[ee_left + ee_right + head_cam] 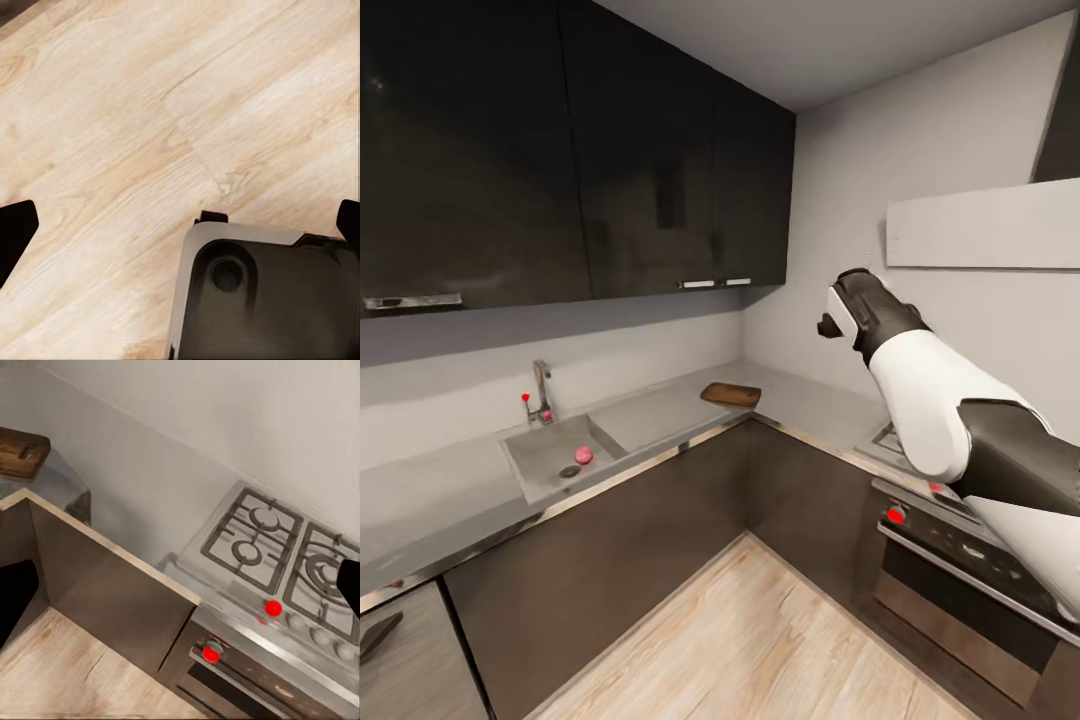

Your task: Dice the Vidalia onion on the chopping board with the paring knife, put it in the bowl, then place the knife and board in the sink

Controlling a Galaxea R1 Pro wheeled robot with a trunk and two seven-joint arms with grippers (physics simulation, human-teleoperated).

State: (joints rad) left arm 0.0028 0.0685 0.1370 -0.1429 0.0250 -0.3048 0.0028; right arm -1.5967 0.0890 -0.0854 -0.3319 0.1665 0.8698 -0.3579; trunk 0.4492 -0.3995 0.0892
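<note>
Three views, taken in turn. From the head: an L-shaped grey bench [440, 500] over dark cabinet fronts, black wall cupboards [560, 150] above, pale wood floor [760, 640] below. Set into the bench at left, the sink [545, 462] with its tap [542, 390]; inside the basin, beside the drain hole, the pinkish onion [583, 455]. Further along, in the corner, the brown chopping board [731, 394] lying flat. At right, the right arm [930, 400] raised over the stove [960, 540], well apart from onion and board.

From the left wrist: floor planks and part of the robot's dark base [270, 300]; left gripper [180, 225] spread wide, dark fingertips [15, 232] at the frame edges, empty.

From the right wrist: gas hob [285, 555] with red knobs [274, 607], bench corner, one end of the board [22, 451]; right gripper [180, 585] likewise wide apart, empty.
</note>
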